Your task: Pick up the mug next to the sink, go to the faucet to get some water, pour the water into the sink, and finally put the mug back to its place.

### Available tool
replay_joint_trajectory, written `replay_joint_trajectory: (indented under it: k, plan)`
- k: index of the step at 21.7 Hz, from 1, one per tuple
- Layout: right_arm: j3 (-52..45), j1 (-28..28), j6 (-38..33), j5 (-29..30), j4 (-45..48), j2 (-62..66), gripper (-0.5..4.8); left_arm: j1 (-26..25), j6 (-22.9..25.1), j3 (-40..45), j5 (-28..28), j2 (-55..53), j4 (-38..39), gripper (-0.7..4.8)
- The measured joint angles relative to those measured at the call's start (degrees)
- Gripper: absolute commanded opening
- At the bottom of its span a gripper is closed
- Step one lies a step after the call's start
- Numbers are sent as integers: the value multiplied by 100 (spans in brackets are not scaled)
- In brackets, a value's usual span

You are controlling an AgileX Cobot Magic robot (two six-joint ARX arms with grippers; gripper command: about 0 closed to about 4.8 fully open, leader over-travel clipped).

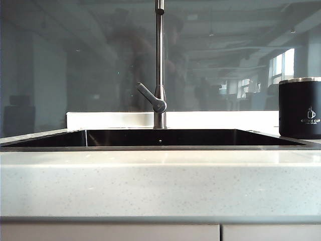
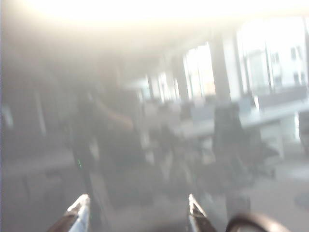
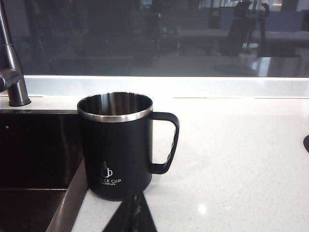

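Observation:
The matte black mug [image 1: 300, 108] with a silver rim stands upright on the white counter at the right of the sink [image 1: 150, 148]. The tall steel faucet [image 1: 159, 60] rises behind the sink's middle, and its lever slants to the left. Neither arm shows in the exterior view. In the right wrist view the mug [image 3: 116, 145] stands at the sink's edge [image 3: 67, 203], handle turned away from the basin. My right gripper [image 3: 135, 209] is shut just in front of it, holding nothing. The blurred left wrist view shows my left gripper [image 2: 137, 205] open and empty, pointing at the dark reflective glass.
A dark glass panel [image 1: 75, 60] backs the counter, with a low white ledge [image 1: 110, 119] along its foot. Bare white counter [image 3: 241, 159] stretches beyond the mug's handle. A dark curved thing [image 2: 256, 223] sits beside the left gripper. Cabinet fronts [image 1: 110, 233] run below the counter.

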State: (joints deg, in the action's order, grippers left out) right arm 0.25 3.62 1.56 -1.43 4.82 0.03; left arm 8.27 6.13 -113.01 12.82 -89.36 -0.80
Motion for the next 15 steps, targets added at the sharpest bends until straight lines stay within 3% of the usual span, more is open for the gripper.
replay_joint_trajectory:
  k: [4, 5, 6, 7, 9, 11, 13, 15]
  plan:
    - [0, 0, 0, 0, -2, 0, -6, 0, 50, 0, 0, 616, 70, 253]
    - [0, 0, 0, 0, -2, 0, -6, 0, 55, 0, 0, 822, 72, 180]
    - [0, 0, 0, 0, -2, 0, -6, 0, 57, 2, 0, 1056, 140, 53]
    - [0, 0, 0, 0, -2, 0, -6, 0, 66, 4, 0, 1200, 264, 1]
    - [0, 0, 0, 0, -2, 0, -6, 0, 72, 4, -7, 1462, 678, -6]
    - [0, 0, 0, 0, 0, 0, -6, 9, 103, -4, -221, 1799, 1421, -6]
    - [0, 0, 0, 0, -2, 0, -6, 9, 221, -7, -1119, 2361, 3407, -6]
    - [0, 0, 0, 0, -2, 0, -6, -9, 225, 245, -1388, 2723, 4385, -6]
